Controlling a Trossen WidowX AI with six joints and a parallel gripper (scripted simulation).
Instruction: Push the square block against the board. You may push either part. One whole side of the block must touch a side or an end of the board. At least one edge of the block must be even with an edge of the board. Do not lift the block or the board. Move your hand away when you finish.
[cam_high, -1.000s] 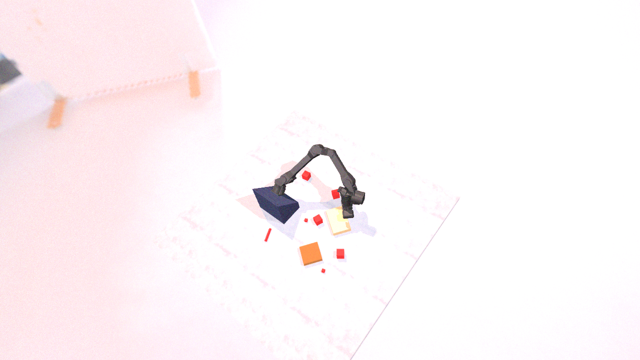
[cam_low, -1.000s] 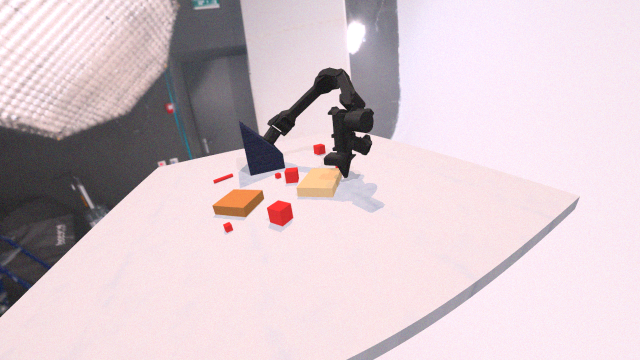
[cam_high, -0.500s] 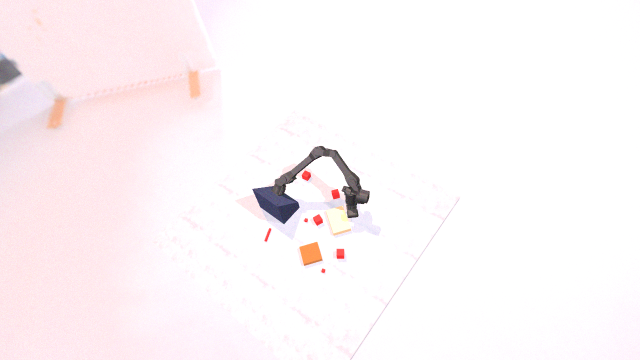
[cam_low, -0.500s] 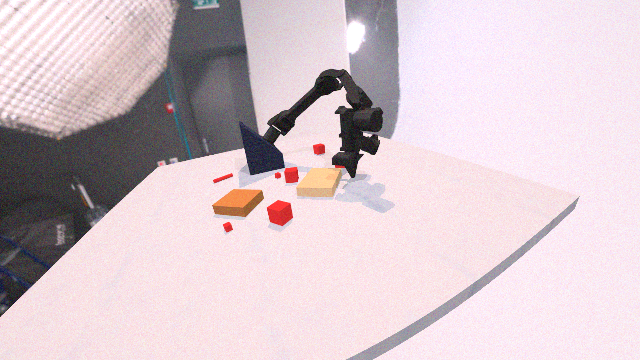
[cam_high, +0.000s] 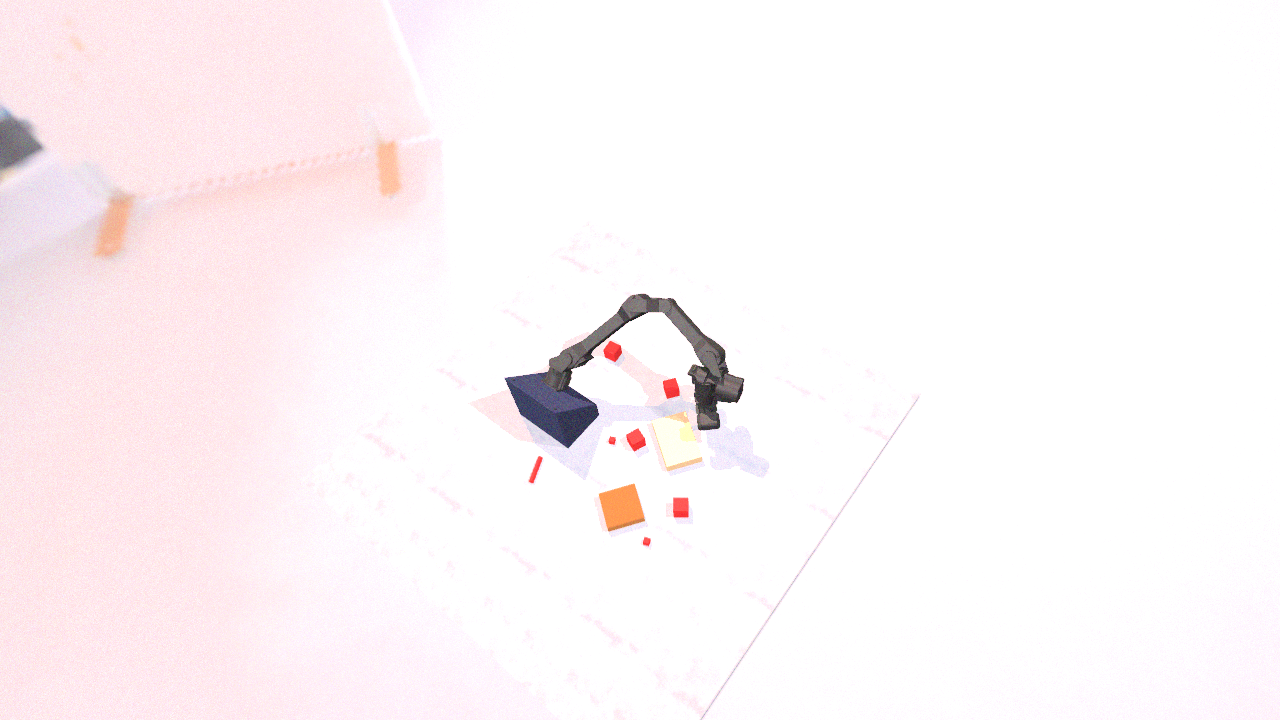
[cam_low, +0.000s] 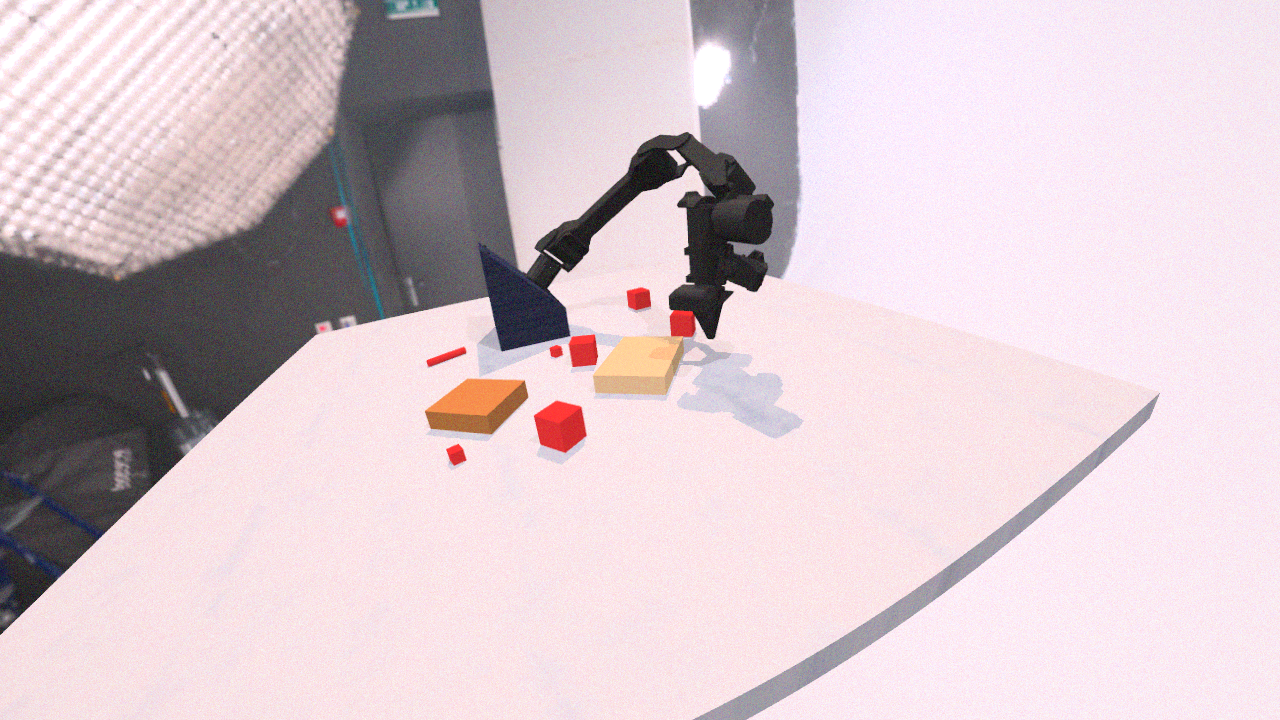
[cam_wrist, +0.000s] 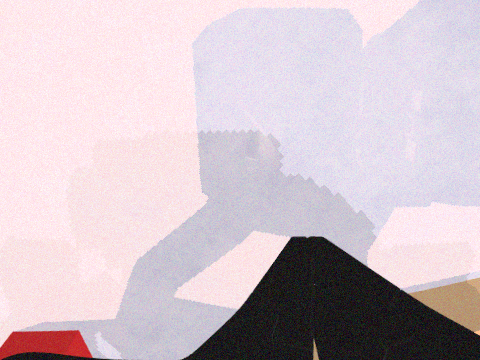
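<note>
The orange square block (cam_high: 621, 507) (cam_low: 477, 403) lies flat at the front left of the group. The pale yellow board (cam_high: 677, 442) (cam_low: 640, 360) (cam_wrist: 457, 303) lies flat behind and to its right, with a wide gap between them. Their sides look roughly parallel. My gripper (cam_low: 711, 334) (cam_wrist: 305, 252) is shut and empty. It points down just off the board's back right corner, low over the table, and a small gap to the board shows in the exterior view. Whether the tips touch the table is unclear. The gripper body hides the fingertips in the top view.
A red cube (cam_high: 635, 439) (cam_low: 583, 350) stands left of the board, another (cam_high: 671, 387) (cam_low: 682, 323) (cam_wrist: 47, 344) behind it, and another (cam_high: 681, 507) (cam_low: 560, 426) right of the block. Small red pieces and a dark blue wedge (cam_high: 547, 407) (cam_low: 523, 308) stand to the left.
</note>
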